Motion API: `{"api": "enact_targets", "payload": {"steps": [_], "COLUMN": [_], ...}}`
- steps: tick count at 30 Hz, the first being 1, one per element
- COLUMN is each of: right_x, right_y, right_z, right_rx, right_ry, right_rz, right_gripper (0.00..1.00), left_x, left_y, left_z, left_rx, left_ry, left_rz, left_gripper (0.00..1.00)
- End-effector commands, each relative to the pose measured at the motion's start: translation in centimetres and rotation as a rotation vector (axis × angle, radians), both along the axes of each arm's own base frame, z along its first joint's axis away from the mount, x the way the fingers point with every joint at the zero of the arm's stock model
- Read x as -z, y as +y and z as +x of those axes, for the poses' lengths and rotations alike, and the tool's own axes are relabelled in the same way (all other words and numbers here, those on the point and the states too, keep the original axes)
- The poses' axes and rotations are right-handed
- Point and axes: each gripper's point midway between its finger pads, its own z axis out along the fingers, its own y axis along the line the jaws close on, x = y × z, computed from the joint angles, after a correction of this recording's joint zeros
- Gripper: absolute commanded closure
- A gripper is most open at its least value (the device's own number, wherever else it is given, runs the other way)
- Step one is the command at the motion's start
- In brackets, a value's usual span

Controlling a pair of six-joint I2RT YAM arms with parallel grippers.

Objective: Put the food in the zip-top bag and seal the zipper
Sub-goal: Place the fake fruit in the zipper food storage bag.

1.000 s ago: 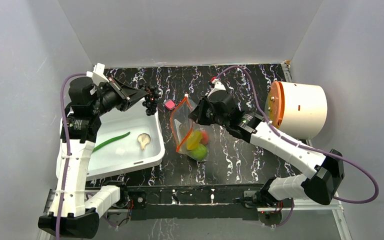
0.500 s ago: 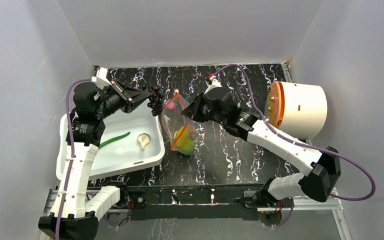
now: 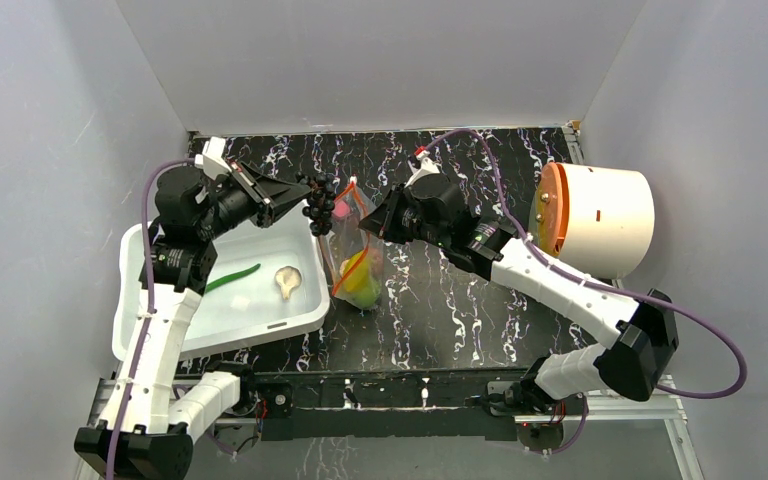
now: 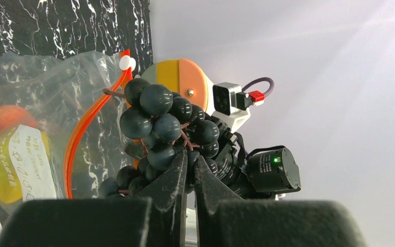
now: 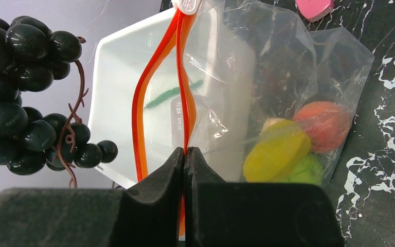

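My left gripper is shut on a bunch of dark grapes, held in the air just left of the bag's mouth. My right gripper is shut on one side of the orange-red zipper and holds the zip-top bag upright with its mouth parted. An orange ball, a yellow piece and a green ball lie in the bag's bottom. A long green pod and a beige piece rest in the white bin.
The white bin sits directly left of the bag. A small pink block lies on the black marbled table behind the bag. A white cylinder with an orange lid lies at the right edge.
My left gripper carried the grapes rightward to the bag's mouth. My right gripper pulled the bag left toward the bin and stood it more upright.
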Motion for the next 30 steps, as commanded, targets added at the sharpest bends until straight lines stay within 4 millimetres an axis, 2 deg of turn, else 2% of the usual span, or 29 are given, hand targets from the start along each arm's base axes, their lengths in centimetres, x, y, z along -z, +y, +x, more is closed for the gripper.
{"api": "enact_targets", "payload": {"steps": [1, 8, 15, 21, 30], "right_x": [-4.4, -4.4, -5.1, -5.2, -5.6], "right_y": [1.3, 1.6, 1.4, 1.2, 1.0], "right_z": [0.7, 0.8, 0.9, 0.8, 0.5], "right_rx": [-0.01, -0.015, -0.006, -0.005, -0.006], "right_ry": [-0.076, -0.073, -0.089, -0.092, -0.095], "right_rz": [0.108, 0.109, 0.11, 0.112, 0.119], "right_gripper": [1.0, 1.0, 1.0, 1.0, 1.0], "left_x": [-0.4, 0.3, 4.1, 7.1, 9.7], "left_y": [-1.2, -2.8, -3.7, -3.3, -2.3], "left_z": [-1.2, -1.7, -2.5, -3.0, -3.2], "left_rx": [0.069, 0.129, 0.167, 0.168, 0.152], "left_ry": [-0.023, -0.02, 0.042, 0.09, 0.143], "left_rz": [-0.032, -0.022, 0.055, 0.128, 0.252], "left_gripper": [1.0, 1.0, 1.0, 1.0, 1.0]}}
